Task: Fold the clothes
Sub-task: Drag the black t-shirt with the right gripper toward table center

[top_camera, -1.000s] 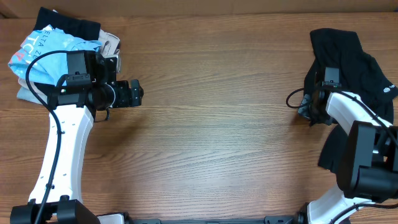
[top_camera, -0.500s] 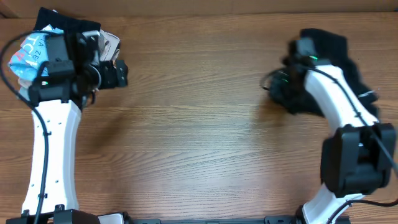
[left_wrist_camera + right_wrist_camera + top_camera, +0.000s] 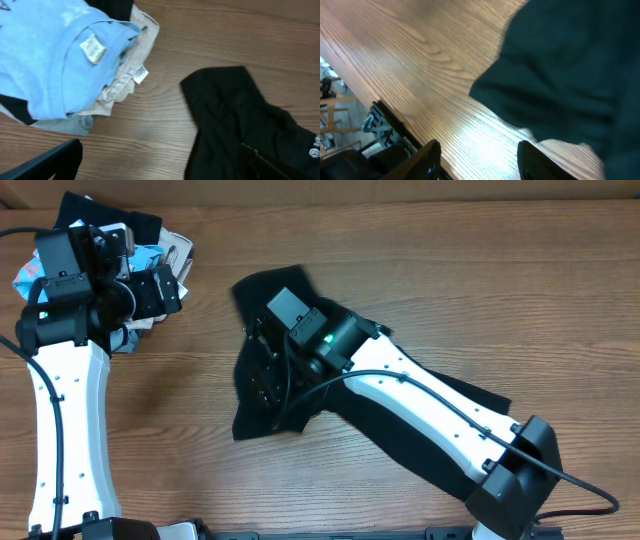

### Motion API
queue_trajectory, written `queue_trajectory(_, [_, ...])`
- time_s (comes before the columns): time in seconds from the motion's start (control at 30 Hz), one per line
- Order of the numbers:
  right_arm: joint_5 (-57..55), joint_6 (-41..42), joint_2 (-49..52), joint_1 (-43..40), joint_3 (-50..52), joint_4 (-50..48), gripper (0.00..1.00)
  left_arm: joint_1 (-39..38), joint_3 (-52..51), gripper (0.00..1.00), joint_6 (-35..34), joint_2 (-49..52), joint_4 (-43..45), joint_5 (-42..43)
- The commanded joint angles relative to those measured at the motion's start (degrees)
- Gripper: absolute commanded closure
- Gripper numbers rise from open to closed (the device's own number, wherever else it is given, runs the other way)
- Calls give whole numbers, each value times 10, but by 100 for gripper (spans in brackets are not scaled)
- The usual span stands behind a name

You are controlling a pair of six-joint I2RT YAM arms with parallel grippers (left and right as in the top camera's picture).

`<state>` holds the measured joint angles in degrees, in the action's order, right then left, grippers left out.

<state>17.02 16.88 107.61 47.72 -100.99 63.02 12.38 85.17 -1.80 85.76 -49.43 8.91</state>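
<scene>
The black shirt (image 3: pixel 275 290) lies loosely crumpled across the middle of the table, running from the centre left down to the right. It also shows in the left wrist view (image 3: pixel 240 115), with its small white logo (image 3: pixel 315 152) at the right edge, and in the right wrist view (image 3: pixel 570 65). My right arm reaches over it. My right gripper (image 3: pixel 265 380) is open and empty (image 3: pixel 480 147), with bare wood between its fingers beside the shirt's edge. My left gripper (image 3: pixel 165 288) is open and empty (image 3: pixel 159 147), near the pile at the far left.
A pile of clothes sits at the back left corner: a light blue shirt (image 3: pixel 50 50) on top of a beige garment with a white tag (image 3: pixel 125 80). The pile also shows in the overhead view (image 3: pixel 180 255). The table's front edge (image 3: pixel 385 125) shows in the right wrist view.
My right arm has swung from the far right to the centre, bringing the black shirt with it. My left arm has drawn back towards the pile.
</scene>
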Motion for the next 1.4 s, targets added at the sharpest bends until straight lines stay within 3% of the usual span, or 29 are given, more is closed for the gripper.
queue_trajectory(0.0, [-38, 12, -6, -63, -50, 32, 45, 5, 16, 0, -7, 2, -3, -5])
queue_trajectory(0.1, [-78, 13, -5, -112, -52, 79, 45, 2, 16, 0, -2, 2, -14, 2])
queue_trajectory(0.2, [-126, 33, -5, -164, -32, 120, 36, -11, 16, 1, 12, 2, -33, 4])
queue_trajectory(0.3, [-124, 33, -5, -219, 23, 116, 36, -31, 16, 1, 26, 2, -51, 3])
queue_trajectory(0.7, [-110, -9, 2, -275, 246, -201, 43, -70, 16, 1, 31, 10, -59, 1])
queue_trajectory(1.0, [-118, -22, 65, -275, 264, -299, 46, -70, 16, 1, 31, 24, -59, 1])
queue_trajectory(1.23, [-121, -23, 86, -276, 264, -334, 60, -70, 16, 0, 29, 36, -60, 1])
queue_trajectory(1.3, [-129, -23, 85, -278, 263, -344, 73, -70, 16, 0, 29, 40, -61, 1])
queue_trajectory(1.37, [-136, -23, 85, -282, 254, -349, 96, -70, 16, 1, 29, 43, -61, 1])
